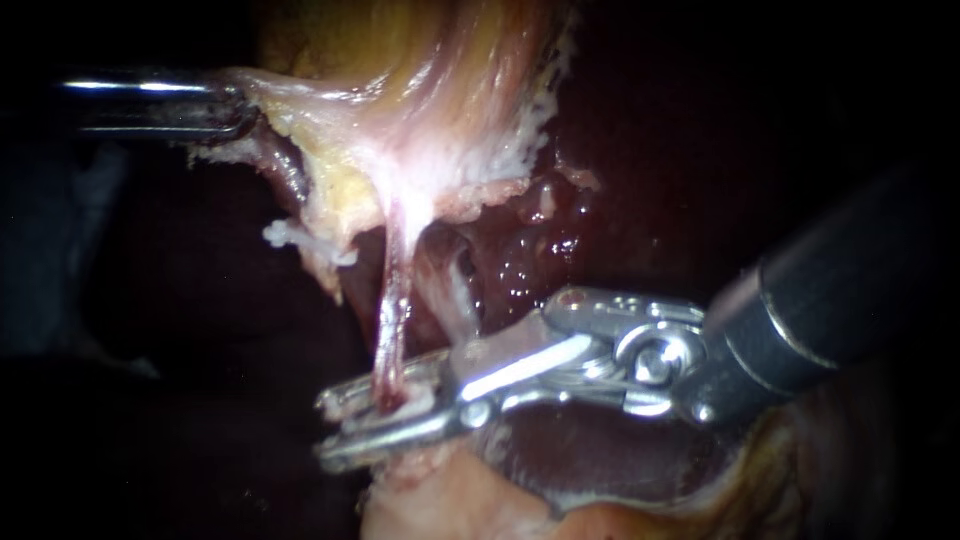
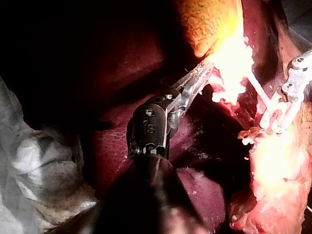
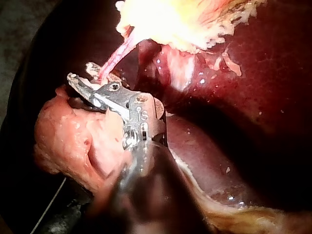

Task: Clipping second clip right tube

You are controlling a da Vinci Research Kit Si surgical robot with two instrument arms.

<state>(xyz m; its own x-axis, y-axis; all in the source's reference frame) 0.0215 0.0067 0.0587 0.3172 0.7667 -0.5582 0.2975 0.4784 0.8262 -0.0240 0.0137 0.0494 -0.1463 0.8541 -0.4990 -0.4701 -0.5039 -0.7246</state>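
Right tool (image 1: 328, 430) has its jaws apart, straddling the thin reddish tube (image 1: 392, 320) low down, just above the pink tissue (image 1: 450, 495). Left tool (image 1: 232, 110) is clenched on the edge of the pale tissue (image 1: 420, 120) that the tube hangs from.

**Layout of instruments and tissue, endoscope view**
The gallbladder (image 1: 420, 110) lies at 12 o'clock, with the left instrument (image 1: 238, 110) on its edge at 10 o'clock. A tube (image 1: 392, 320) runs from it toward 6 o'clock into the tip of the right instrument (image 1: 345, 425), whose shaft enters from 3 o'clock. A second tube (image 1: 458, 285) lies just beside the first, toward 3 o'clock. The liver (image 1: 620, 180) lies behind both.
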